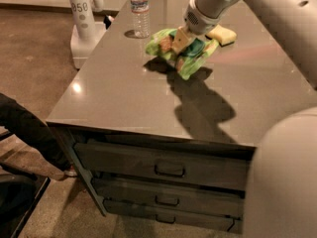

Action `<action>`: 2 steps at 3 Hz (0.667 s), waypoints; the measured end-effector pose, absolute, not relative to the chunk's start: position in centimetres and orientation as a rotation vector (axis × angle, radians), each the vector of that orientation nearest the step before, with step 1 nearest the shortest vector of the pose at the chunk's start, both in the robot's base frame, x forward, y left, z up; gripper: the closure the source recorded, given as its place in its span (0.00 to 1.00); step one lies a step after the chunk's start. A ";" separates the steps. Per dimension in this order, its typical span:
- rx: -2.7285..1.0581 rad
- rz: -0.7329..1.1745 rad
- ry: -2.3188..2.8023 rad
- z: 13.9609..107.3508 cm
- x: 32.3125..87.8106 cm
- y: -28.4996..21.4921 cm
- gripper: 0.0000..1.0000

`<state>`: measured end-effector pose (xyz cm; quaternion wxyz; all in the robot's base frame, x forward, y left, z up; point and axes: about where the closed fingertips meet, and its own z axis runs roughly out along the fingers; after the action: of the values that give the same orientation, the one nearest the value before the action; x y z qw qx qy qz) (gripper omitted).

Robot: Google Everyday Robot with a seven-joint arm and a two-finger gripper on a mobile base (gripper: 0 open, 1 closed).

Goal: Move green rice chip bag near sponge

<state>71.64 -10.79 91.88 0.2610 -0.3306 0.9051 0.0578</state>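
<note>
As end effector [179, 41] grips, green bag [193, 62], near sponge [223, 34]

One high view, angled down across the table [124, 98], mid-range, gripper [178, 42] far centre gripping green rice chip bag [196, 59]

The arm [270, 14] was a smooth, rounded off-white shell with one small dark dot near its upper edge. Its wrist ended in a pale cylinder with a finely dotted band. The tan, blocky gripper [177, 41] was clamped on the green rice chip bag [194, 66] above the table's [124, 98] far side
</note>
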 end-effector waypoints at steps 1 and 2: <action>-0.801 0.097 2.473 91.7 74.5 -12.2 1.00; -0.639 0.016 2.456 93.4 77.2 -16.1 1.00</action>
<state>77.17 -16.05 93.37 0.2973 -0.2402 0.9240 0.0059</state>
